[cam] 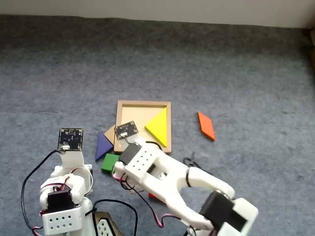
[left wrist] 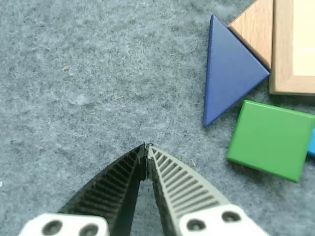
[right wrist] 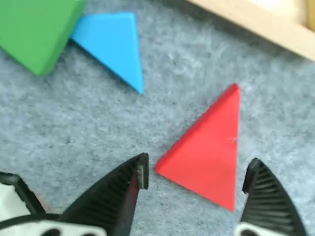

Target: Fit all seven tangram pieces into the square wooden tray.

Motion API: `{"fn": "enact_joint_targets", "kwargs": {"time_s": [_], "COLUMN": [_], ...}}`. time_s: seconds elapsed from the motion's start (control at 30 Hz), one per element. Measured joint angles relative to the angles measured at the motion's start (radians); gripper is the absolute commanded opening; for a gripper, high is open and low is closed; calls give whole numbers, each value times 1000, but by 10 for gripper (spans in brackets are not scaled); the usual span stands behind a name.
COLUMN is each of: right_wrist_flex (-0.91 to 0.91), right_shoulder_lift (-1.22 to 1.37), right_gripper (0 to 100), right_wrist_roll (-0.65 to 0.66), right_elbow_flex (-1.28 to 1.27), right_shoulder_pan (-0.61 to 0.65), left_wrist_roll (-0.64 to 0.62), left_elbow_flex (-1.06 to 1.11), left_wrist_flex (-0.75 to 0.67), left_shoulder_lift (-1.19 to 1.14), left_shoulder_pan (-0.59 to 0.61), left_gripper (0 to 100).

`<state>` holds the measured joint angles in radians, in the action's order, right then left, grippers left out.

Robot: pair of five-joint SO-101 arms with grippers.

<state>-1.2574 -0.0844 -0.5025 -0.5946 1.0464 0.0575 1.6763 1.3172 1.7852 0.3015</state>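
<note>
Right claw (right wrist: 198, 169) released, jaws either side of red triangle (right wrist: 209, 152), on the near side of tray (cam: 142, 103). Left claw (left wrist: 147, 146) clenched on nothing, over table (cam: 236, 64) left of navy triangle (left wrist: 229, 73). Yellow triangle (cam: 158, 126) in tray's right half. Wood triangle (left wrist: 253, 29), navy triangle, green square (left wrist: 270, 140) just left of tray. Light-blue triangle (right wrist: 114, 45) just beside green square. Orange parallelogram (cam: 206, 126) lies apart, right of tray

A grey-blue carpet (cam: 236, 64) is covering the whole work surface, and its short, fuzzy pile is showing up close in both wrist views. Along the far edge a pale, plain strip (cam: 197, 12) is running from side to side, meeting the carpet in a slightly slanting line. Soft, even light is falling across it all.
</note>
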Motion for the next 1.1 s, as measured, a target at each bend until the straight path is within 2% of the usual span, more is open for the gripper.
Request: {"fn": "enact_joint_targets", "kwargs": {"time_s": [0.23,0.63,0.8,1.1], "right_wrist_flex": [149,169,172,172], "right_shoulder_lift": [-232,-176,-173,-173], "right_gripper": [301,302,302,302], "right_wrist_roll": [0,0,-5,-6], "right_elbow_flex": [-213,-264,-269,-269], "right_shoulder_pan": [-11,-41,23,37], "left_wrist_roll": [0,0,0,0], "left_elbow_flex": [0,0,0,0], "left_wrist_flex": [0,0,0,0], "left_shoulder_lift": [0,0,0,0], "left_shoulder_pan": [0,0,0,0], "left_gripper": [34,34,34,34]}}
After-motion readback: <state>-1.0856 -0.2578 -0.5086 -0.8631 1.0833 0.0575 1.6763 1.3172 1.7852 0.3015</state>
